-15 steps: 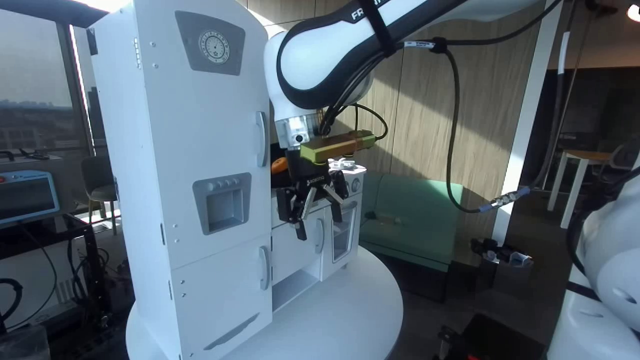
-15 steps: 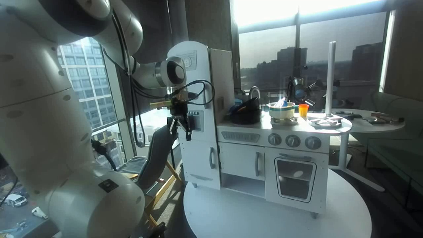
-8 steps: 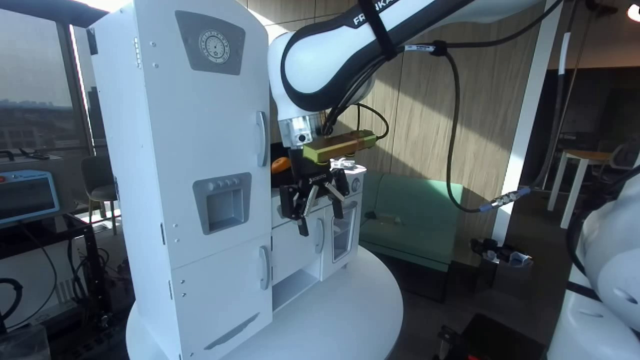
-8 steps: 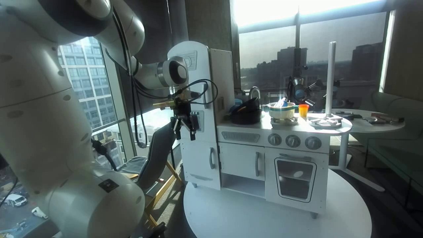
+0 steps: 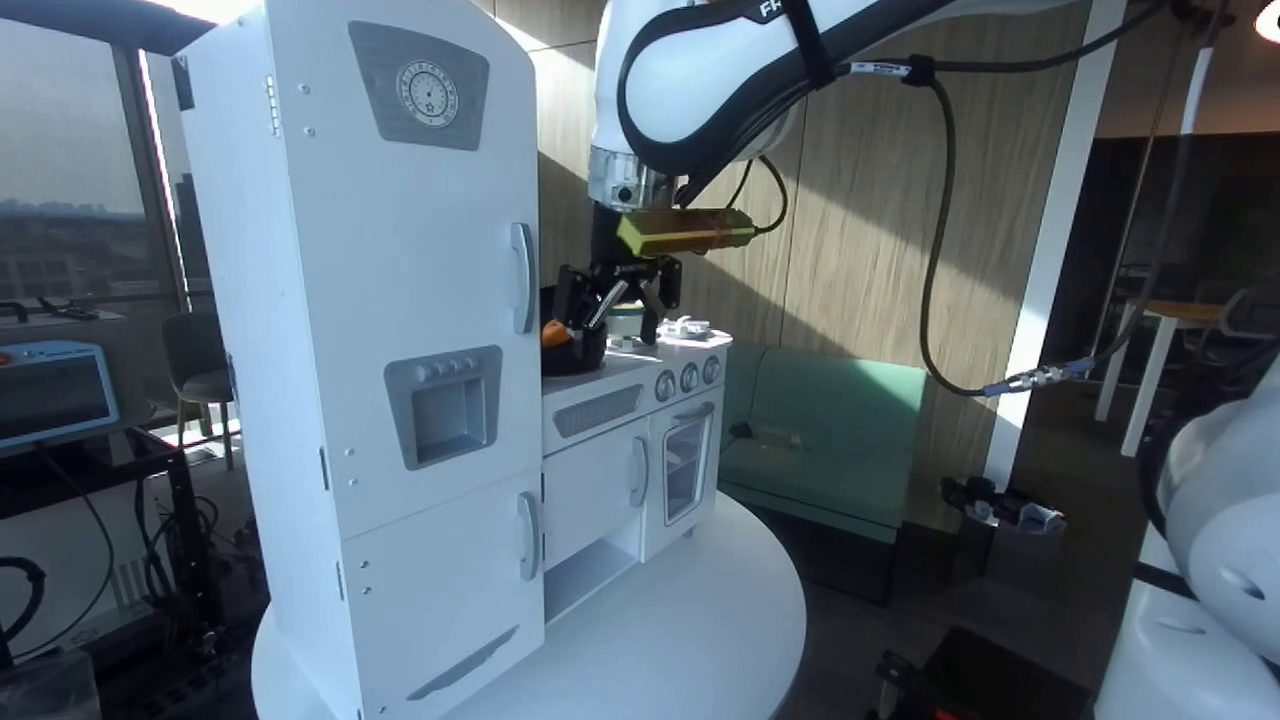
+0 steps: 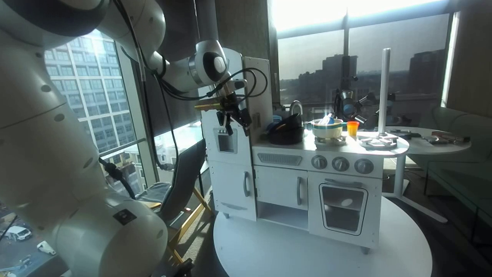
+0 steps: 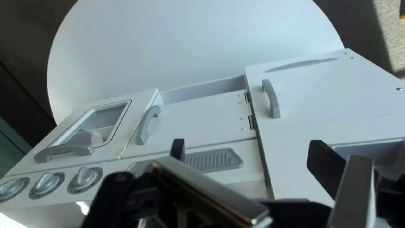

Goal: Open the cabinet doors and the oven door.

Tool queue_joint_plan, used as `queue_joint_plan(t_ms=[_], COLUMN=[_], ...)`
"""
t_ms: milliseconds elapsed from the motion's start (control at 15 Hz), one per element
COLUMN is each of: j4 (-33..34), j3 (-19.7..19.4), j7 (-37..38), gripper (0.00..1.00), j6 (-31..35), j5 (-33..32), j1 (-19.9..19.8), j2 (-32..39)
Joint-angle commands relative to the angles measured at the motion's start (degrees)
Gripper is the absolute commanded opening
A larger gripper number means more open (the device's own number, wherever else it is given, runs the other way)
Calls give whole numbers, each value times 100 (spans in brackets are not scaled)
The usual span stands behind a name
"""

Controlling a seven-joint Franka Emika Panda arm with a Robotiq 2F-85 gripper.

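Beneath the tall white cabinet [image 5: 355, 330] spreads the round white table [image 5: 690, 620], presumably to bring it within easy reach. Beside the cabinet stands the low unit [image 6: 306, 163]. On the cabinet, the upper door [image 5: 425, 260] and, under it, the lower door [image 5: 445, 610] both sit closed, so the opening looks unstarted. Closed too is the oven door [image 6: 343, 209], at the low unit's end away from the cabinet. Before the cabinet's handle side hangs the gripper [image 7: 247, 147], fingers [image 7: 326, 167] spread wide, grasping nothing and seemingly touching nothing; that gap, I judge, suits straddling the upper handle [image 5: 524, 280].
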Motion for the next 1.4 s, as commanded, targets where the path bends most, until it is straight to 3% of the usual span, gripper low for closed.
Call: queue_joint_plan(t_ms=[0, 533, 800, 1133, 1333], j4=[157, -47, -152, -402, -448], j3=[94, 441, 225, 303, 276], j7=[-77, 381, -544, -1133, -1440], gripper=[100, 100, 100, 100, 100], j6=[843, 2852, 2894, 3828, 3794], j5=[-352, -1910, -915, -1027, -712], j1=[-39, -435, 30, 21, 161], j2=[-50, -7, 162, 124, 116])
